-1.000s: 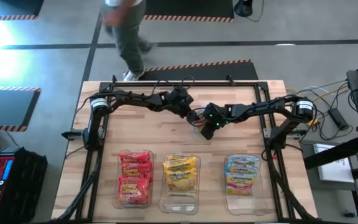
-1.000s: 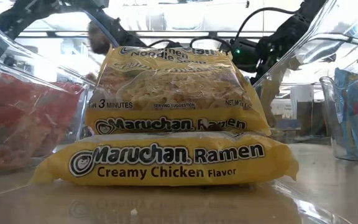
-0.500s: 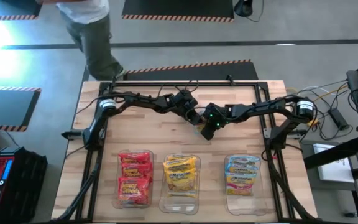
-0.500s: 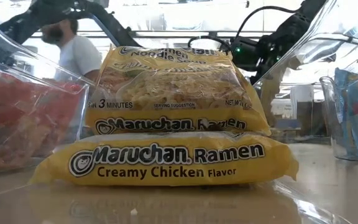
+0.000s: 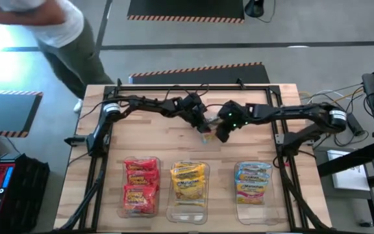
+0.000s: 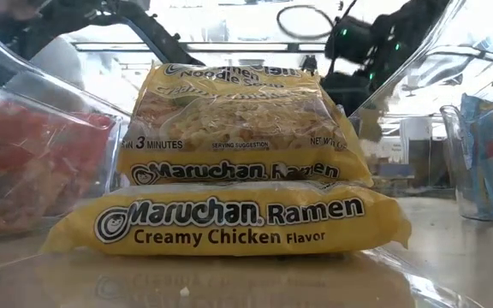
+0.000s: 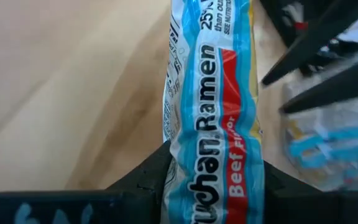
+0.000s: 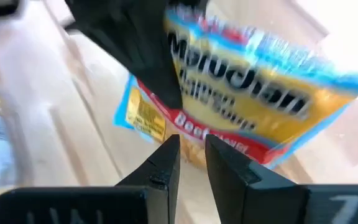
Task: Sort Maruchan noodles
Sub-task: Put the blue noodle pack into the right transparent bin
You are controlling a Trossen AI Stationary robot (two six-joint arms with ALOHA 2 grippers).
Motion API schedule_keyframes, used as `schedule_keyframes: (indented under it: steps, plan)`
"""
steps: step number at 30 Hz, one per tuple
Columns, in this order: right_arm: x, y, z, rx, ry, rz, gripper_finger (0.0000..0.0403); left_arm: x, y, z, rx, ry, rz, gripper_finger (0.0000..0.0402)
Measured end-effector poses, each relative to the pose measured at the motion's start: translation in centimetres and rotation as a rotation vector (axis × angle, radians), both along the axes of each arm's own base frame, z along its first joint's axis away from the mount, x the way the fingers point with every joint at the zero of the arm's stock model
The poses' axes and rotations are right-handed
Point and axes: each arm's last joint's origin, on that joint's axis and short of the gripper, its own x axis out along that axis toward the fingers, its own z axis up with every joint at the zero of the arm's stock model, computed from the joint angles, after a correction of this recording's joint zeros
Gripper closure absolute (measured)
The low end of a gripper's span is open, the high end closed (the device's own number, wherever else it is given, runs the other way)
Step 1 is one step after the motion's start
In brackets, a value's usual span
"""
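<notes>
We have the left gripper [image 5: 202, 121] over the middle of the wooden table [image 5: 148, 140], its fingers [image 7: 157, 171] pinching a light blue beef-flavour Maruchan packet [image 7: 213, 106] edge-on, so the packet runs straight out ahead of the claw with its thin side squeezed between the pads. The right gripper [image 5: 222, 134] sits just beside it, fingers [image 8: 163, 165] slightly apart, and the packet's printed face fills its wrist view just ahead of its tips.

What worries us first is the grip itself. The wrapper is glossy and the pinch falls on one end only, so the long free part can sag or twist, and we judge a quick swing could let it slide out between the pads. A harder squeeze would crush the brittle noodle block inside.

Second, the two claws are close together. If the left one swings toward the bins while the right one stays put, we risk the packet or a finger clipping the right arm.

Third, the target. Well in front of both claws stand three clear bins: red packets [image 5: 140, 184] farthest to the left claw's side, yellow Creamy Chicken packets [image 6: 229, 221] in the middle, and the blue packets' bin [image 5: 252, 182] on the right claw's side. Crossing over there from the left arm is a long reach, and a release from too high could leave the packet on a rim or in the yellow bin.
</notes>
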Motion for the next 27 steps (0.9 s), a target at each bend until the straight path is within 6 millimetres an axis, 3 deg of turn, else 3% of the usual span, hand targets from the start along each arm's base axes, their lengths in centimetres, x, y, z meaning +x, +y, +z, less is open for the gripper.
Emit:
schedule_keyframes:
  steps: [7, 10, 23, 27]
  plan:
    - [-2.0, 0.7, 5.1, -0.021, -0.112, 0.011, 0.0321, 0.4, -0.2, 1.3, 0.042, -0.012, -0.136, 0.0295]
    - [-2.8, 1.0, 6.4, -0.010, -0.161, 0.034, 0.0300, 0.5, -0.1, 2.2, 0.112, 0.013, -0.214, 0.0295]
    - [-3.5, 1.4, 6.6, 0.042, -0.143, 0.074, 0.0185, 1.4, -1.8, 5.7, 0.418, -0.027, -0.588, 0.0295]
    - [-3.5, 1.4, 6.6, 0.004, -0.140, 0.108, 0.0164, 1.7, -2.1, 6.3, 0.457, -0.056, -0.619, 0.0295]
